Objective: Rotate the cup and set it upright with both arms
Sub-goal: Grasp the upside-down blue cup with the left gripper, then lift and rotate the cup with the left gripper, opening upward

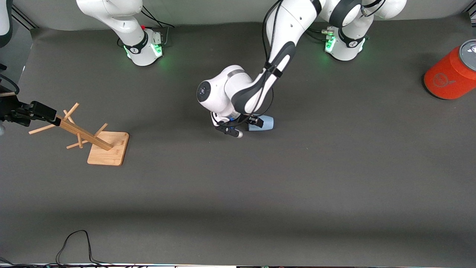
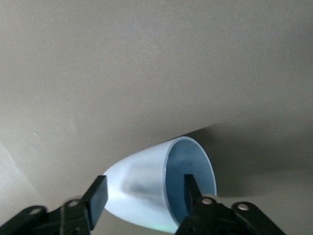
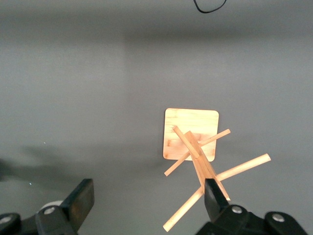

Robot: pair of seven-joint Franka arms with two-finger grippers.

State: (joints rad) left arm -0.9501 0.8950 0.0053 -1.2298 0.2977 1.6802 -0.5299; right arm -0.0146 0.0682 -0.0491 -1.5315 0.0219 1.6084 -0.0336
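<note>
Pale-blue plastic cup (image 1: pixel 262 123): lying on its side on the grey table (image 1: pixel 297 186), centre of the front view, mouth turned toward the right arm's end. Left gripper (image 1: pixel 241 127): down at the cup's mouth; front view hides the fingers under the wrist, while the left wrist view shows the cup (image 2: pixel 156 188) straddled at the rim, one finger (image 2: pixel 191 192) inside the darker-blue interior, the other outside the wall, gap remaining. Right gripper (image 3: pixel 146 200): waiting above the wooden peg rack (image 1: pixel 93 139), middle left of the front view, fingers spread wide, nothing between them. Orange cylinder (image 1: pixel 452 72), grey top: upper right edge.
</note>
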